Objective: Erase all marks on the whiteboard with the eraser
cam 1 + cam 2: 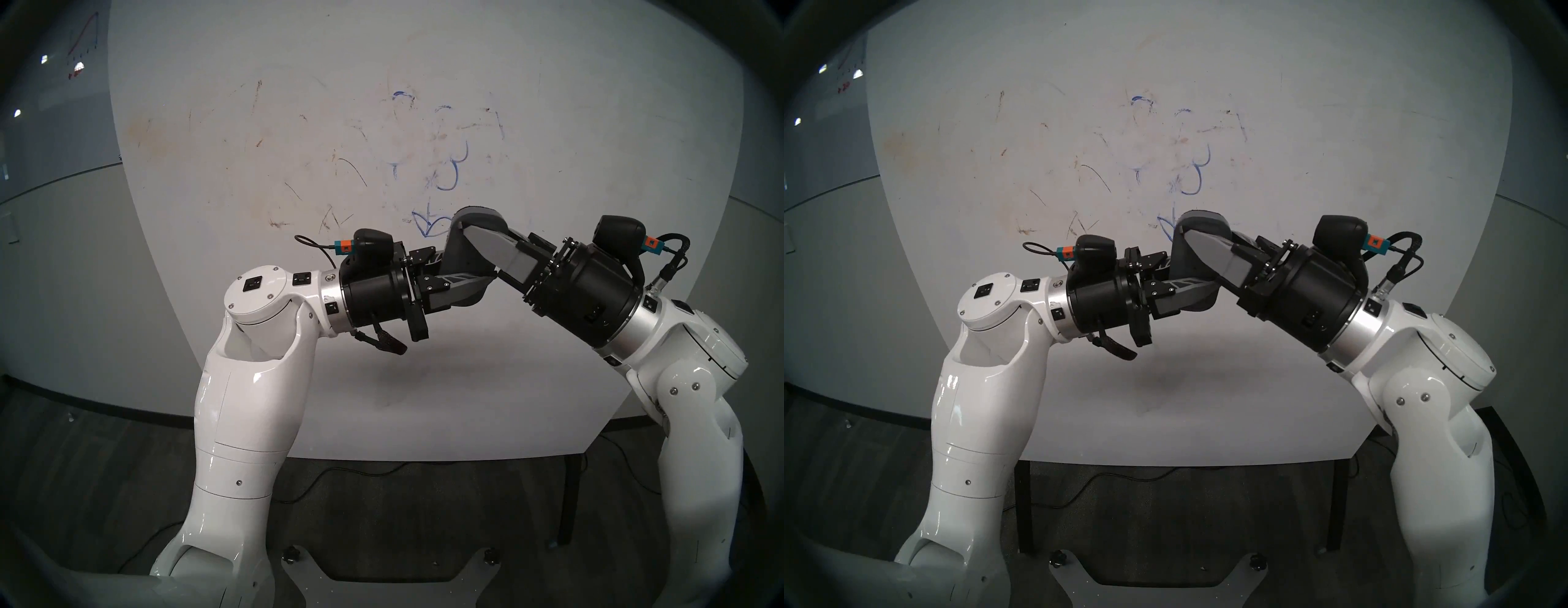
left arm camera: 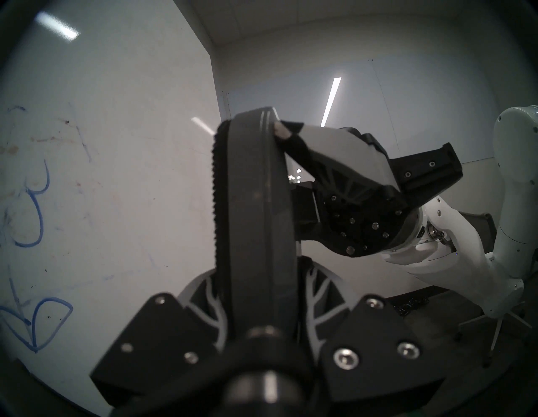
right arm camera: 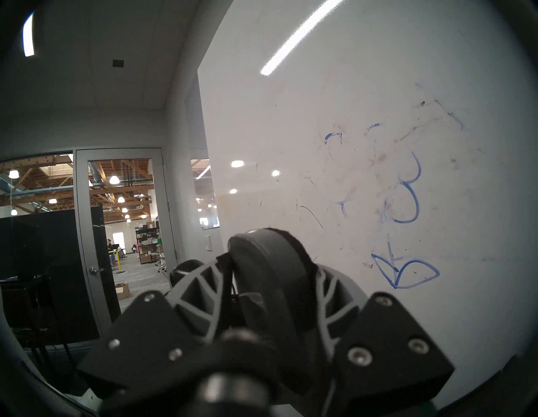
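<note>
Head view: left gripper (image 1: 460,282) clamps the stiff, light, dark grey oblong eraser (image 1: 462,250) by its long sides; right gripper (image 1: 471,233) closes around its upper end, grip unconfirmed.

The two head views look forward from above and behind both arms, square onto the whiteboard (image 1: 297,85), with the floor under its lower edge; they are nearly the same picture, the right eye shifted slightly sideways. Both take in the blue marks (image 1: 449,170) and the eraser (image 1: 462,250) at mid-height. The left wrist view sits close behind the left pincer (image 2: 259,291), looking along the board, which fills its left side, toward the right arm and the far wall. The right wrist view looks from close behind the right pincer (image 3: 270,279), with the board on its right and a glass door (image 3: 122,221) on its left. Both wrist views share the eraser and the blue marks.
</note>
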Tool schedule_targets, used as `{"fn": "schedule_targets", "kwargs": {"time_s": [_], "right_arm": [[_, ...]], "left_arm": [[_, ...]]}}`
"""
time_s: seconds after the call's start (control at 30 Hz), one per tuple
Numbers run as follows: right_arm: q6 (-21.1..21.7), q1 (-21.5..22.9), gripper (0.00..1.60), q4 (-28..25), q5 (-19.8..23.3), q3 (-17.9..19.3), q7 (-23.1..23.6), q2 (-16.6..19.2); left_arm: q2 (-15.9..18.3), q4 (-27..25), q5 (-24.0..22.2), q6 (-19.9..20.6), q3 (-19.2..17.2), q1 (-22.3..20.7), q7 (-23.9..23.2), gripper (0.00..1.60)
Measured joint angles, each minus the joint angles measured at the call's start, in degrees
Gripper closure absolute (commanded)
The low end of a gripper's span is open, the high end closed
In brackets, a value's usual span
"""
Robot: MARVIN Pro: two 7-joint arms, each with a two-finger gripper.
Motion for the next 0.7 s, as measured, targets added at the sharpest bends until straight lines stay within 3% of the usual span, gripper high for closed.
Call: {"fn": "schedule_targets", "kwargs": {"time_s": [0.47,0.5,0.53,0.6,0.7], "right_arm": [[-0.4,-0.74,1.6,-0.05,-0.14,1.34,0.15,-0.32],[-0.41,-0.8,1.6,-0.05,-0.14,1.4,0.15,-0.34],[-0.44,-0.87,1.6,-0.05,-0.14,1.5,0.15,-0.36],[-0.51,-1.0,1.6,-0.05,-0.14,1.69,0.14,-0.41],[-0.7,-1.24,1.6,-0.08,-0.14,2.14,0.18,-0.48]], "left_arm": [[-1.6,1.53,-0.79,2.79,-0.14,-0.74,0.31,1.49],[-1.73,1.68,-0.86,3.01,-0.16,-0.8,0.32,1.41],[-1.88,1.88,-0.95,3.27,-0.18,-0.88,0.32,1.18],[-2.15,2.28,-1.04,3.75,-0.2,-1.07,0.31,0.42],[-2.42,3.07,-1.01,4.27,-0.9,-1.45,0.87,0.34]]}}
